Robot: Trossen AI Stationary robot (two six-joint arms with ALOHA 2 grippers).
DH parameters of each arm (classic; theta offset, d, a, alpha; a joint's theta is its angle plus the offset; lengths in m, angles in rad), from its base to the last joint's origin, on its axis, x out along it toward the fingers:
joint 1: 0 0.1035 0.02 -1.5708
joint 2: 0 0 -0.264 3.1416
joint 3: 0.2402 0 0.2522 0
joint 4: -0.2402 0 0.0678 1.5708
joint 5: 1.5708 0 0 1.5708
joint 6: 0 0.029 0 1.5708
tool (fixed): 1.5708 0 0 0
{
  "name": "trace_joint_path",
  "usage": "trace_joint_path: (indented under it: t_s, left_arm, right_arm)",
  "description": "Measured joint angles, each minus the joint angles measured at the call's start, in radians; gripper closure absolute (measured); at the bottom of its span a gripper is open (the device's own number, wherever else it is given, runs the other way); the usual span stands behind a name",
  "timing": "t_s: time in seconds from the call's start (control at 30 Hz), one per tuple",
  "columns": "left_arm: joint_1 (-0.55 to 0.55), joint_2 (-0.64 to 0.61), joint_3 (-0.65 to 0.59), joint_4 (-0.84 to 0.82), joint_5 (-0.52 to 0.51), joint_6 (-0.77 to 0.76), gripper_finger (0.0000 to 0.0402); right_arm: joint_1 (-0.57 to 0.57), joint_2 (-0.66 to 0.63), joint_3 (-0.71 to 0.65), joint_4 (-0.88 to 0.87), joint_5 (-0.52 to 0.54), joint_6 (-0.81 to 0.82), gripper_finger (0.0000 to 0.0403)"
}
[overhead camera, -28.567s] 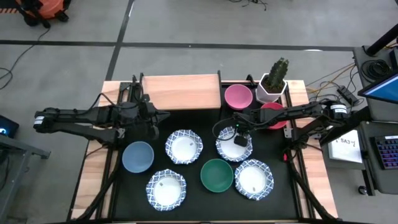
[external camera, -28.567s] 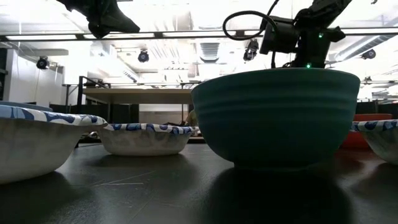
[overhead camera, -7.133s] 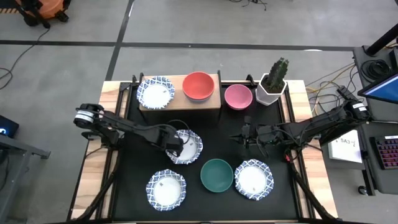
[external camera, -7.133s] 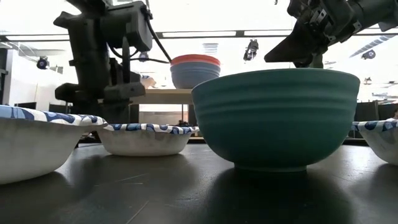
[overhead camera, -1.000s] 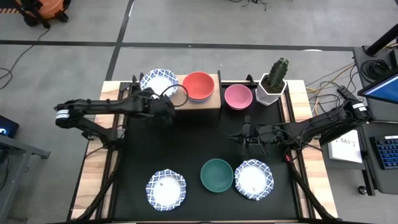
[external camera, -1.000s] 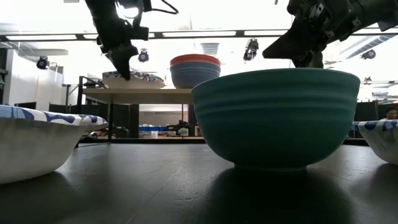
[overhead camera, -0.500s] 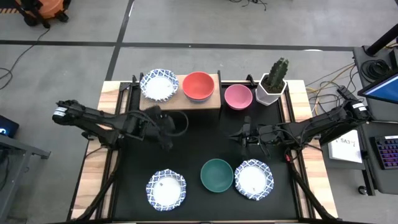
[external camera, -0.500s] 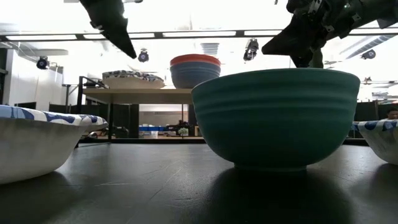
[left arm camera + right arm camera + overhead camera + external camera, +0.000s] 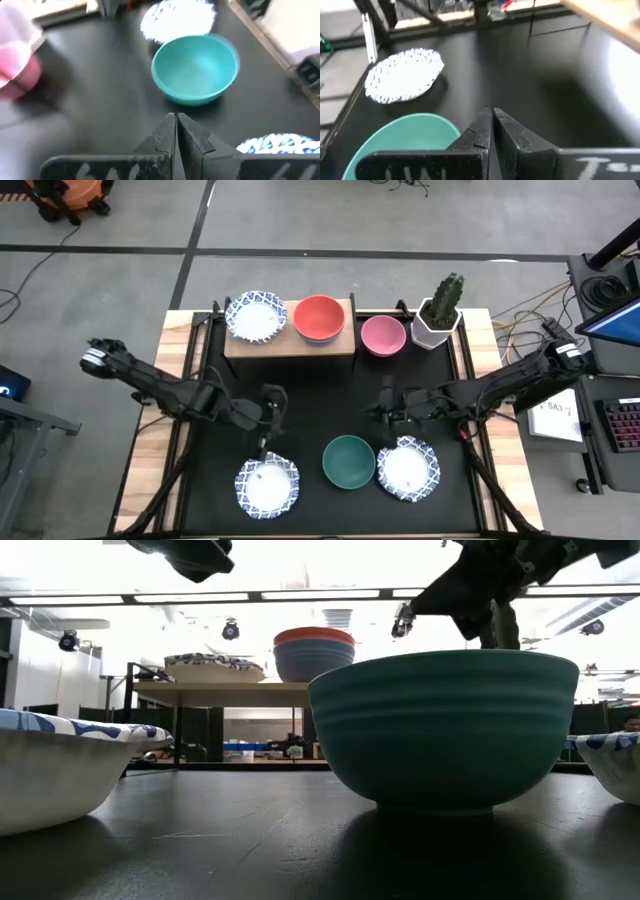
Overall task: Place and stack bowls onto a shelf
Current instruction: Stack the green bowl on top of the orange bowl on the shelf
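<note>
Spreading beneath me is the large matte black mat [image 9: 320,410], flat and smooth over the wooden table [image 9: 150,450]. At its far edge stands the low rectangular light-wood shelf [image 9: 290,345] on thin legs. On that shelf sit a stack of white scalloped bowls with blue patterned rims [image 9: 257,315] at the left end and, just beside it, a glossy red round bowl [image 9: 319,317] nested on a grey-blue one. A smooth pink bowl [image 9: 383,335] rests on the mat beside the shelf's right end, next to a white pot holding a ribbed green cactus [image 9: 440,310].

Nearer the front edge, a deep dark green bowl with faint horizontal ridges [image 9: 348,462] stands between two more blue-rimmed scalloped white bowls, one to its left [image 9: 267,485] and one touching close on its right [image 9: 407,468].

My left claw [image 9: 266,442] hangs over the mat just above the left front bowl, its dark fingers [image 9: 187,137] pressed flat together with nothing between them. My right claw [image 9: 387,408] hovers above the mat beyond the green bowl, fingers [image 9: 480,131] likewise closed tight and empty.
</note>
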State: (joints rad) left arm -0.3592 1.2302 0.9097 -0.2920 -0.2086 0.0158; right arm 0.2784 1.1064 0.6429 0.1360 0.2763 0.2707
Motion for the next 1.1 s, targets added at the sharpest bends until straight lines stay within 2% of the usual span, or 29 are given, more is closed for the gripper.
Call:
trace_joint_path:
  t_s: [0.23, 0.33, 0.47, 0.7, 0.9, 1.1]
  left_arm:
    - [0.039, -0.111, -0.235, 0.372, 0.010, 0.076, 0.0402]
    - [0.055, -0.162, -0.290, 0.442, 0.009, 0.081, 0.0402]
    - [0.074, -0.216, -0.314, 0.446, 0.008, 0.084, 0.0402]
    - [0.087, -0.280, -0.317, 0.440, 0.005, 0.160, 0.0402]
    - [0.088, -0.296, -0.317, 0.427, -0.091, 0.182, 0.0402]
    - [0.089, -0.285, -0.317, 0.394, -0.177, 0.182, 0.0402]
  right_arm:
    - [0.012, 0.103, 0.179, -0.256, -0.022, 0.044, 0.0394]
    - [0.012, 0.149, 0.258, -0.335, -0.022, 0.044, 0.0393]
    - [0.012, 0.209, 0.377, -0.495, -0.024, 0.057, 0.0374]
    - [0.014, 0.324, 0.554, -0.705, -0.055, 0.078, 0.0293]
    - [0.019, 0.423, 0.599, -0.762, -0.198, 0.076, 0.0246]
    - [0.019, 0.504, 0.602, -0.774, -0.269, 0.140, 0.0242]
